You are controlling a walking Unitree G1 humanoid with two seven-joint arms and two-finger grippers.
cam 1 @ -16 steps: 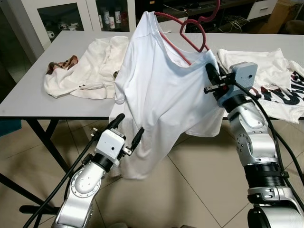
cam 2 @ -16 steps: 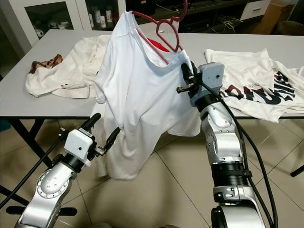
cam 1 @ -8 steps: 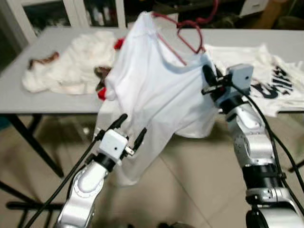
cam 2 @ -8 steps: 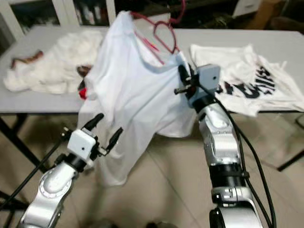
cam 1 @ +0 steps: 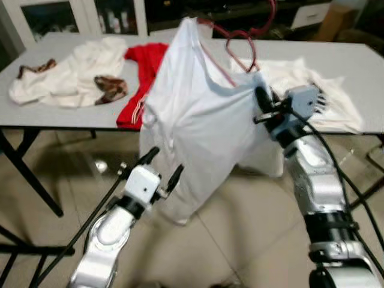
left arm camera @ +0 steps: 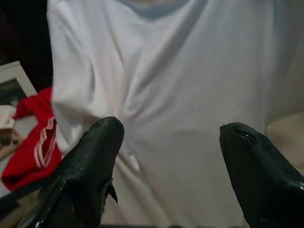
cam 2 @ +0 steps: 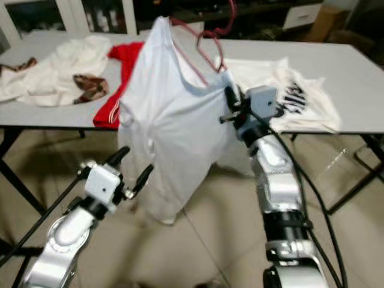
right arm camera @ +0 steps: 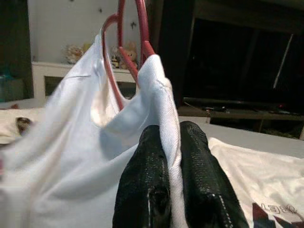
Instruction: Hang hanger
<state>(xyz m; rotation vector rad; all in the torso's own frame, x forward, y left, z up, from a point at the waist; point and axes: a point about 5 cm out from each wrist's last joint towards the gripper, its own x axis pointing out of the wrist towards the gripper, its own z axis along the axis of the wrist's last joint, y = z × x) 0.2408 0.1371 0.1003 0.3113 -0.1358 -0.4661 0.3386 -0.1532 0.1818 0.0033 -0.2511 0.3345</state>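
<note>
A white T-shirt (cam 1: 204,120) hangs on a red hanger (cam 1: 240,45), held up in the air in front of the grey table (cam 1: 78,117). My right gripper (cam 1: 262,99) is shut on the shirt's shoulder at the hanger's end; in the right wrist view its fingers (right arm camera: 161,190) pinch the white cloth below the red hanger (right arm camera: 124,45). Lower down, my left gripper (cam 1: 161,167) is open, close to the shirt's lower part without holding it. The left wrist view has the white shirt (left arm camera: 171,95) just beyond its spread fingers (left arm camera: 92,161).
On the table lie a cream garment (cam 1: 72,75), a red garment (cam 1: 141,78) and a white printed shirt (cam 1: 318,99). A cabinet (cam 1: 72,15) stands behind the table. Table legs (cam 1: 27,174) and tiled floor (cam 1: 246,240) are below.
The camera has swung to the right, so the table and clothes shifted left and a red garment came into view. Both grippers keep their places relative to the shirt.
</note>
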